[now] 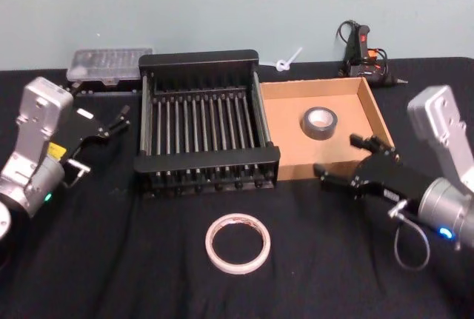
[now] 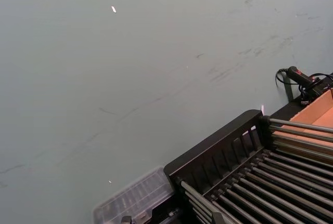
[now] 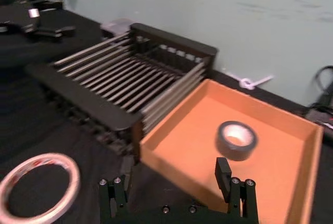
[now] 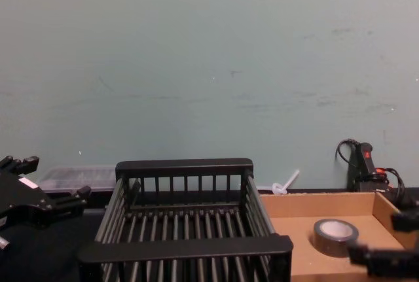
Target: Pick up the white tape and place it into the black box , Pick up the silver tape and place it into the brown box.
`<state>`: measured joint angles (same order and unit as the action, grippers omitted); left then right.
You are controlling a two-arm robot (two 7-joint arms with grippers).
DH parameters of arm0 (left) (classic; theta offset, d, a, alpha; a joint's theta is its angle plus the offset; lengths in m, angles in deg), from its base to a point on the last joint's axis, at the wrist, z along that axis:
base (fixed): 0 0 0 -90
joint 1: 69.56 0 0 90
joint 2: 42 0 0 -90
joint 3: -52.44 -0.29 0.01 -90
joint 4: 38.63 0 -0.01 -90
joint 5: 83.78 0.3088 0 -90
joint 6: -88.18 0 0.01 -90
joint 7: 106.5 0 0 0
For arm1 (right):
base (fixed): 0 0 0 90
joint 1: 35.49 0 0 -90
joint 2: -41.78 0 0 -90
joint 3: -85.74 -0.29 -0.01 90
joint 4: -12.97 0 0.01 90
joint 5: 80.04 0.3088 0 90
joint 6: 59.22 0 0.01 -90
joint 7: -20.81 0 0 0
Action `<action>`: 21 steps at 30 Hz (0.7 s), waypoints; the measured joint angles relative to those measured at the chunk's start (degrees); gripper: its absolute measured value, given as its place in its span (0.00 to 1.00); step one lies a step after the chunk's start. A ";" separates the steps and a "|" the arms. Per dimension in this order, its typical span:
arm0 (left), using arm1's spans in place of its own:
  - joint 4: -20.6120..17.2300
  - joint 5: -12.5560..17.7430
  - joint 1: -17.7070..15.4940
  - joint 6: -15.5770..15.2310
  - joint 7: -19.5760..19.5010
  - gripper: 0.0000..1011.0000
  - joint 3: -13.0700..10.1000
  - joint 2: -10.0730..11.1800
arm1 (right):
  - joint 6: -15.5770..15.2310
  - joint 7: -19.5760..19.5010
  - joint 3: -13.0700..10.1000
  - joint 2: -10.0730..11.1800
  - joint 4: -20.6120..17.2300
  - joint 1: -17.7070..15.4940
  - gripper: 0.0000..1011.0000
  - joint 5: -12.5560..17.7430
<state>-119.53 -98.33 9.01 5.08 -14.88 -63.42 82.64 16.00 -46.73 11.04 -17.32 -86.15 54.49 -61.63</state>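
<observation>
The white tape (image 1: 238,243) lies flat on the black table near the front, apart from both grippers; it also sits at the lower edge of the right wrist view (image 3: 39,187). The silver tape (image 1: 319,123) rests inside the brown box (image 1: 370,115), beside the empty black box (image 1: 206,163). My right gripper (image 1: 337,155) hovers open over the brown box's front wall, just short of the silver tape (image 3: 237,140). My left gripper (image 1: 100,108) is open, raised left of the black box (image 4: 183,249).
A clear plastic case (image 1: 109,64) lies behind the black box at the far left. A glue gun (image 1: 363,52) with its cable and a white tie (image 1: 289,61) lie by the back wall. Bare black cloth surrounds the white tape.
</observation>
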 joint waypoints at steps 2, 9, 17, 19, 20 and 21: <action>0.00 0.00 0.00 0.00 0.00 0.99 0.00 0.00 | 1.17 0.64 0.70 0.34 -0.05 -0.60 0.99 -0.05; 0.00 0.00 0.00 0.00 0.00 0.99 0.00 0.00 | 3.81 3.11 3.71 0.71 1.55 -0.21 0.99 -0.60; 0.00 0.00 0.00 0.00 0.00 0.99 0.00 0.00 | 5.14 6.05 8.45 -0.14 5.54 3.77 0.99 -2.01; 0.00 0.00 0.00 0.00 0.00 0.99 0.00 0.00 | 5.31 6.52 9.30 -0.50 6.34 4.66 0.99 -2.25; 0.00 0.00 0.00 0.00 0.00 0.99 0.00 0.00 | 5.39 6.74 9.68 -0.68 6.69 5.03 0.99 -2.36; 0.00 0.00 0.00 0.00 0.00 0.99 0.00 0.00 | 5.52 7.12 10.52 -1.09 7.54 5.87 0.99 -2.58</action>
<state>-119.53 -98.33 9.01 5.08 -14.88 -63.42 82.64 21.52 -39.61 21.55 -18.41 -78.61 60.36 -64.21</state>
